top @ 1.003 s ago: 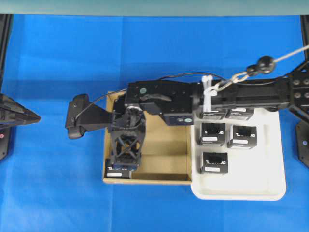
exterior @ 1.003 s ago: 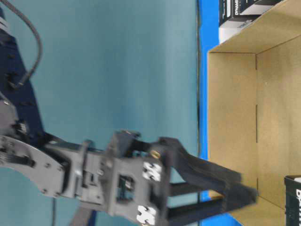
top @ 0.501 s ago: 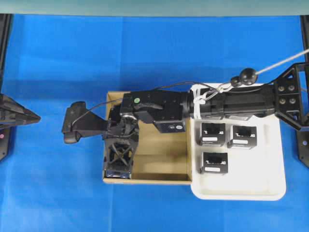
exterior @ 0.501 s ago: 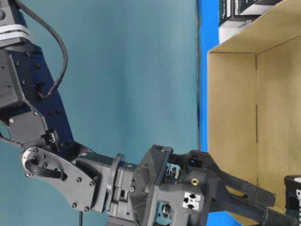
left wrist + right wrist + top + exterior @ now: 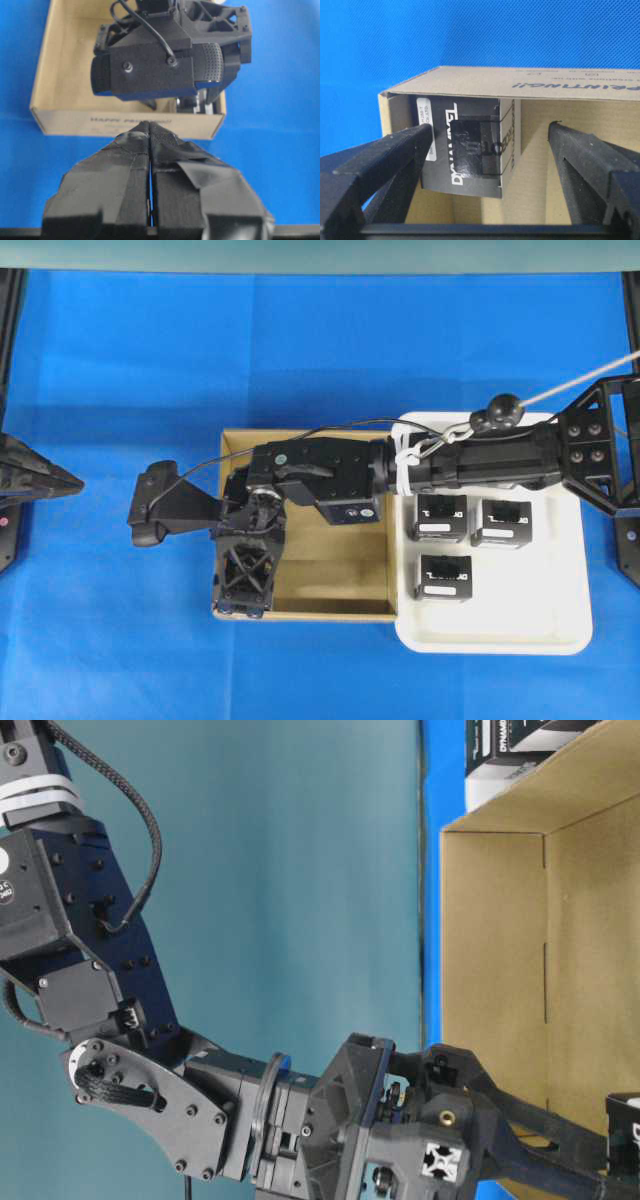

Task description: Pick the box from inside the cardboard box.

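The right gripper (image 5: 490, 165) is seen w/ jaws spread wide, nothing grasped. It is lowered into the cardboard box (image 5: 340, 580) at the carton's approx. 7 o'clock corner, as seen from overhead. In the right wrist view the box (image 5: 465, 150) is stood in the carton corner, white lettering facing the cam; one finger (image 5: 380, 155) is seen just beside its label edge at 9 o'clock, the other finger (image 5: 585, 165) well apart at 3 o'clock w/ bare cardboard between. Whether the near finger touches the box can't be told.

Overhead, the box is hidden under the gripper. A white tray (image 5: 520, 630) is set just beside the carton at 3 o'clock, w/ three look-alike black boxes (image 5: 444, 576) visible on it.

The left gripper (image 5: 150, 150) is parked over the blue table (image 5: 110, 370) at 9 o'clock, apart from the carton, jaws pressed together on nothing.
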You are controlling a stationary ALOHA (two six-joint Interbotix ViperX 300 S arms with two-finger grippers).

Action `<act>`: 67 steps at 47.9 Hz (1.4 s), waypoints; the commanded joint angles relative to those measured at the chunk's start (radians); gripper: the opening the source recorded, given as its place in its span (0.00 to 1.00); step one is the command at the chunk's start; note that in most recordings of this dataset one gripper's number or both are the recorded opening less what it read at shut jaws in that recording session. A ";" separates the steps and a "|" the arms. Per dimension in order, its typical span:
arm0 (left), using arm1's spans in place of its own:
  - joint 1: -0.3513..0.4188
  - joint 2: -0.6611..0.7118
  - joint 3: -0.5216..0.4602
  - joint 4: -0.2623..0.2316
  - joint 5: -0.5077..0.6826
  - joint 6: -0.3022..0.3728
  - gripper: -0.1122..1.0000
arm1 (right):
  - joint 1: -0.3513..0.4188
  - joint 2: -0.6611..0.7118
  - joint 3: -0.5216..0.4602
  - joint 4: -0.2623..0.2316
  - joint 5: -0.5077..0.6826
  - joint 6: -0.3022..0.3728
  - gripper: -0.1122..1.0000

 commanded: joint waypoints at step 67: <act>0.000 0.008 -0.015 0.003 -0.005 -0.005 0.06 | -0.158 0.003 -0.008 -0.054 -0.005 -0.017 0.99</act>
